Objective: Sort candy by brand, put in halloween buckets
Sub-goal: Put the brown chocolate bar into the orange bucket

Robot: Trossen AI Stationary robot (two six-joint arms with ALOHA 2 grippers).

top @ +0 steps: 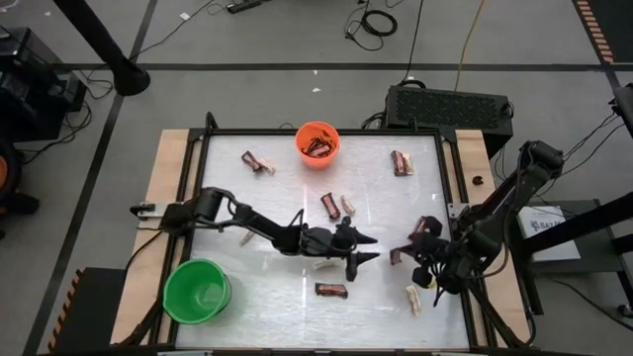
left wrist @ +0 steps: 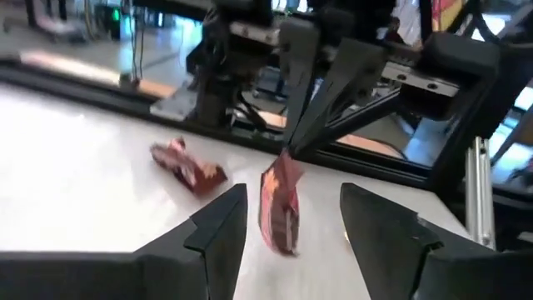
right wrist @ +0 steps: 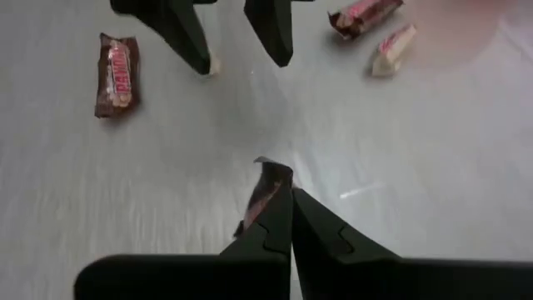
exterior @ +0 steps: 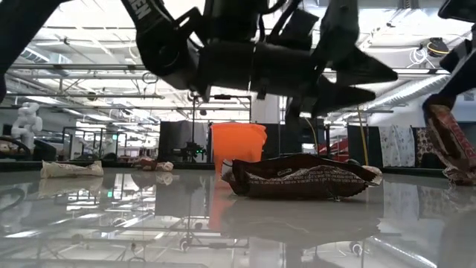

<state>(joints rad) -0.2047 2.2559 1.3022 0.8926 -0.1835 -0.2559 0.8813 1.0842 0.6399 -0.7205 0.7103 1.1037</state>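
I take the table (top: pixel 257 287) as my landmark and work down in size. The green bucket (top: pixel 197 291) sits at its near-left corner, close under the left arm's base, which I read as that arm's drop point; I see nothing inside it. The orange bucket (top: pixel 317 144) stands at the far edge, about mid-width, with dark wrappers already in it, so I judge it is the home for the brown-red brand.

My left gripper (top: pixel 360 248) hovers over the table's middle with its jaws spread and nothing between them, pointing at the right arm. My right gripper (right wrist: pixel 283 212) hangs above the table's right side, clenched on 1 dark brown-red bar (right wrist: pixel 265 198), pinched by 1 end so the rest dangles free. In my judgement that offers it for a handover, since the orange bucket lies far from the right arm.

The held bar is small, with a crinkled, glossy, dark brown-red wrapper. Loose candy lies scattered: 1 brown-red bar (top: pixel 330 290) near the front edge below the left gripper, another (top: pixel 329 205) at mid-table with a pale cream piece (top: pixel 347 207) just beside it, and 1 pale piece (top: pixel 413 299) at the front right.
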